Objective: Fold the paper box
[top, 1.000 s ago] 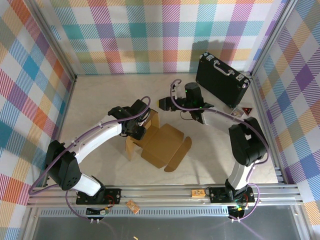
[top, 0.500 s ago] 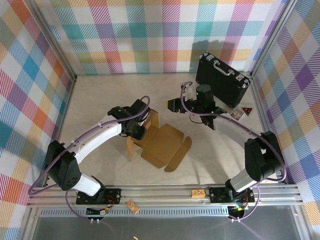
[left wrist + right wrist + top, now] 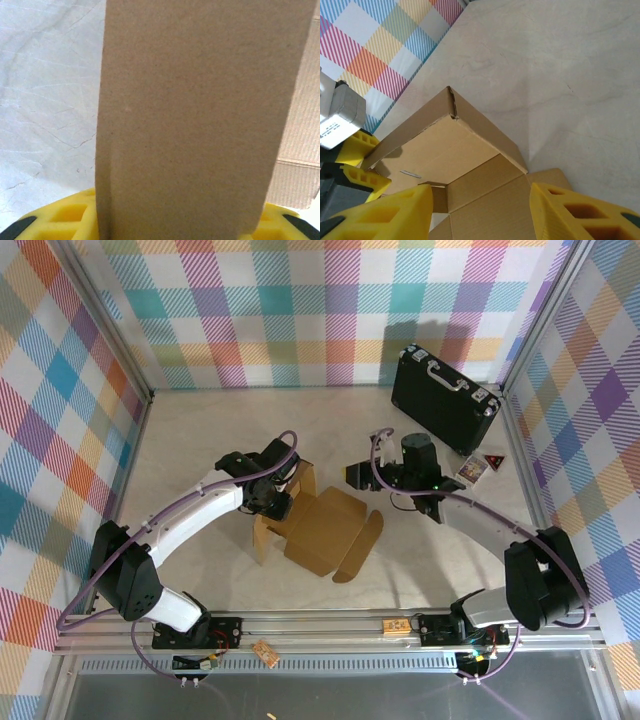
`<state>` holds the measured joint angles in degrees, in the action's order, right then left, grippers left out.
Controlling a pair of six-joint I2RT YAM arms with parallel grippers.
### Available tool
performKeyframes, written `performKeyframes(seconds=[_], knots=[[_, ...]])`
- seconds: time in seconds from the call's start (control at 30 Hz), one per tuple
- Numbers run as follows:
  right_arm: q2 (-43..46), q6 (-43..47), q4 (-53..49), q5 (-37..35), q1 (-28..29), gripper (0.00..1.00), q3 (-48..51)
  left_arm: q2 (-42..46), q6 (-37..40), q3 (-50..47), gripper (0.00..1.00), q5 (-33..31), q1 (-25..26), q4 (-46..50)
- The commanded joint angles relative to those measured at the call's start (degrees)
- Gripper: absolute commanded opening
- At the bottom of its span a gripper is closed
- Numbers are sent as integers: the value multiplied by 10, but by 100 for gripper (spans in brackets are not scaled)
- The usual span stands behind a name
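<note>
On the pale table (image 3: 190,440), the plain brown cardboard paper box (image 3: 325,530) is laid half folded in the middle of the top picture, and a black hard case with silver trim (image 3: 445,400) is stood at the upper right. A raised flap on the box's left is pinched by the left gripper (image 3: 278,505). The right gripper (image 3: 480,205) is held half open just above the box.

Left claw (image 3: 273,500) clamped tight, angled downward — right claw (image 3: 480,207) half open, pointing leftward.
</note>
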<state>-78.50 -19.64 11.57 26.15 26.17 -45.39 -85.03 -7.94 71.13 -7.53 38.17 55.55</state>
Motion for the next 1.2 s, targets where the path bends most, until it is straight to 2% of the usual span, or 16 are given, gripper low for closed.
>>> performKeyframes(seconds=[0.0, 0.3, 0.57, 0.87, 1.0, 1.1, 1.17], knots=[[41, -2, 49, 9, 9, 54, 33, 7, -23, 2, 37, 29, -1, 25], [114, 73, 213, -14, 70, 58, 150, 13, -53, 0, 37, 35, -9, -4], [142, 109, 223, -18, 90, 59, 161, 47, -112, -28, 37, 92, -32, -81], [177, 185, 173, -25, 117, 60, 158, 107, -235, -180, 38, 172, -75, -260], [185, 201, 150, -33, 125, 60, 156, 150, -316, -257, 44, 192, -81, -350], [186, 203, 123, -43, 130, 60, 151, 183, -387, -327, 54, 203, -81, -448], [192, 204, 108, -50, 131, 60, 151, 191, -402, -350, 60, 210, -80, -459]])
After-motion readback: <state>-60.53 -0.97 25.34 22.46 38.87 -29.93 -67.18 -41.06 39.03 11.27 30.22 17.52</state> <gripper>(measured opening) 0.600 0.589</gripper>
